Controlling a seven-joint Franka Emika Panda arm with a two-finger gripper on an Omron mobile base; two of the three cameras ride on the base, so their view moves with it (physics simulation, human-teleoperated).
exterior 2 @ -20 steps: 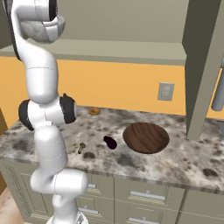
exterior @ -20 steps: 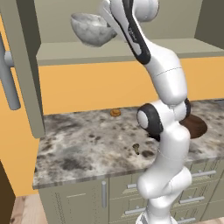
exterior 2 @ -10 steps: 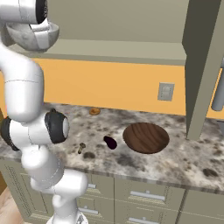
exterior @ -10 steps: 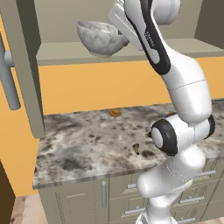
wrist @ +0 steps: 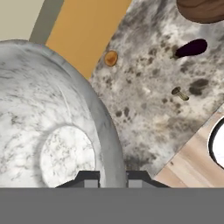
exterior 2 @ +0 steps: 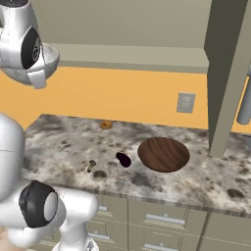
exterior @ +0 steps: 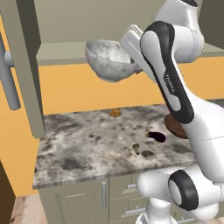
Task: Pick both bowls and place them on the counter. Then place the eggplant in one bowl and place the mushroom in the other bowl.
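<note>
Marble bowl could slip and drop from high over the counter, pinched only at its rim; gripper clamped narrow on that rim, bowl left of it; mushroom, eggplant, wooden bowl lie below, rightward.

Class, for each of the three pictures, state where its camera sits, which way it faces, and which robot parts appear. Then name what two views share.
Left base view: behind the arm's left, facing the speckled marble counter; white arm lower right carries the grey-white marbled bowl.
Right base view: behind the arm's right, facing the wide dark brown wooden bowl; arm at left.
Hand view: on the hand, looking down; gripper shut on the marbled bowl's rim.
Shared: the glossy dark purple eggplant and tiny tan mushroom.
</note>
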